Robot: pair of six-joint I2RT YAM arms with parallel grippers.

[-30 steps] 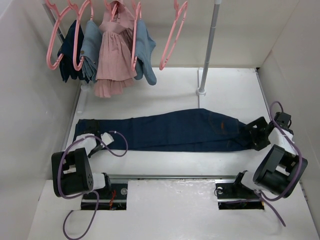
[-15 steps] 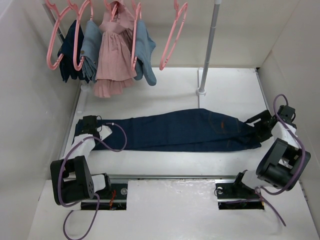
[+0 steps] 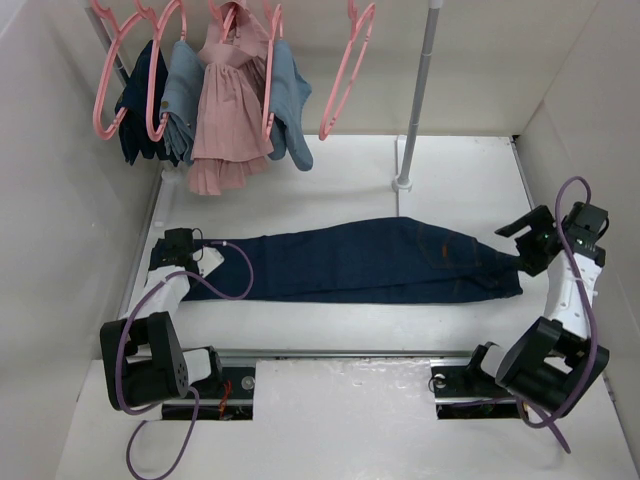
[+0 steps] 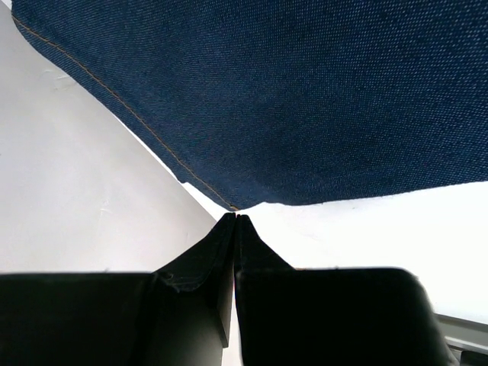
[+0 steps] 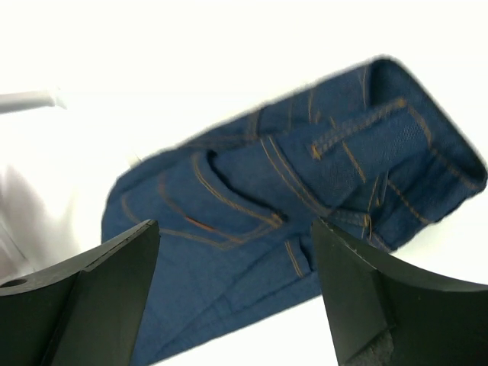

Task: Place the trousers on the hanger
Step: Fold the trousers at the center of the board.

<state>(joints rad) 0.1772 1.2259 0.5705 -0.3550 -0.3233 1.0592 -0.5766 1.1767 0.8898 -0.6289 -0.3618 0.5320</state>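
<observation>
Logged: left gripper [image 4: 235, 221] jaws closed at the trousers' [image 3: 370, 262] hem, bite unclear; right gripper [image 5: 235, 227] jaws open above the waistband. I feared the hem slipping free on lifting.

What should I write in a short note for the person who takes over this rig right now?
Left gripper: shut, tips at the leg hem of the trousers; grip unclear.
Right gripper: open above the waist end, holding nothing.
Trousers lie flat on the table; the hanger hangs empty at the back.
Done: nothing hung yet. Left: get the trousers onto the hanger.
</observation>
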